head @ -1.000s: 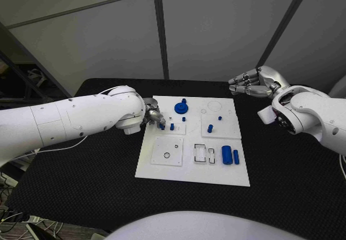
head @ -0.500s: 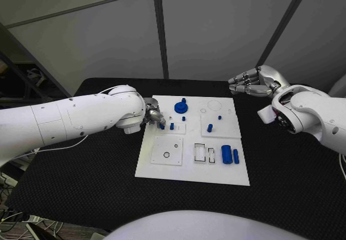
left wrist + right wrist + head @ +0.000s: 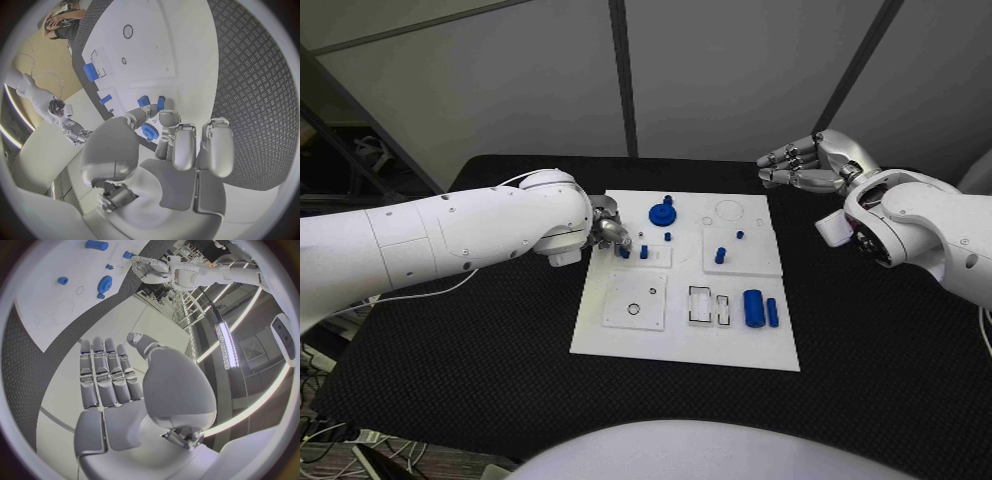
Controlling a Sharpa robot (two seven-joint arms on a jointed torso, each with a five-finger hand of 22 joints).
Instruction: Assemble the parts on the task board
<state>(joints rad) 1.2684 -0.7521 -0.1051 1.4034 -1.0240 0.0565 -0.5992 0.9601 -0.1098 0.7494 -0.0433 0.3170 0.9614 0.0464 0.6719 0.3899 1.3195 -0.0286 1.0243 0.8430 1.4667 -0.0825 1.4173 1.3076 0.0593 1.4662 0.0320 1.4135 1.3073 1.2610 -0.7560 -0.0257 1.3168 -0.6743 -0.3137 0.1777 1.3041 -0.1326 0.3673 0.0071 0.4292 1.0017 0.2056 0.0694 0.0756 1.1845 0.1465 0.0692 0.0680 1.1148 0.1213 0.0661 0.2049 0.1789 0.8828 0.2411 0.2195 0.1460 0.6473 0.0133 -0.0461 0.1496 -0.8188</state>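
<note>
The white task board [image 3: 733, 350] lies mid-table. My left hand [image 3: 603, 229] hovers over its left edge, beside two short blue pegs [image 3: 633, 252]. In the left wrist view my left hand [image 3: 172, 150] reaches toward those pegs [image 3: 152, 102], and one seems held between thumb and fingers. A blue gear [image 3: 662, 213] sits just past the hand at the board's back, and shows through the finger gap [image 3: 149, 131]. My right hand [image 3: 808, 164] hangs off the board's back right corner, holding nothing; its fingers [image 3: 106, 375] lie straight and side by side.
A thick blue cylinder [image 3: 753, 309] and a thin one [image 3: 772, 313] lie at the board's front right. Another blue peg [image 3: 720, 256] stands on the right plate. Black table [image 3: 473, 340] surrounds the board. Rectangular slots [image 3: 710, 306] and a round hole [image 3: 635, 310] sit near the front.
</note>
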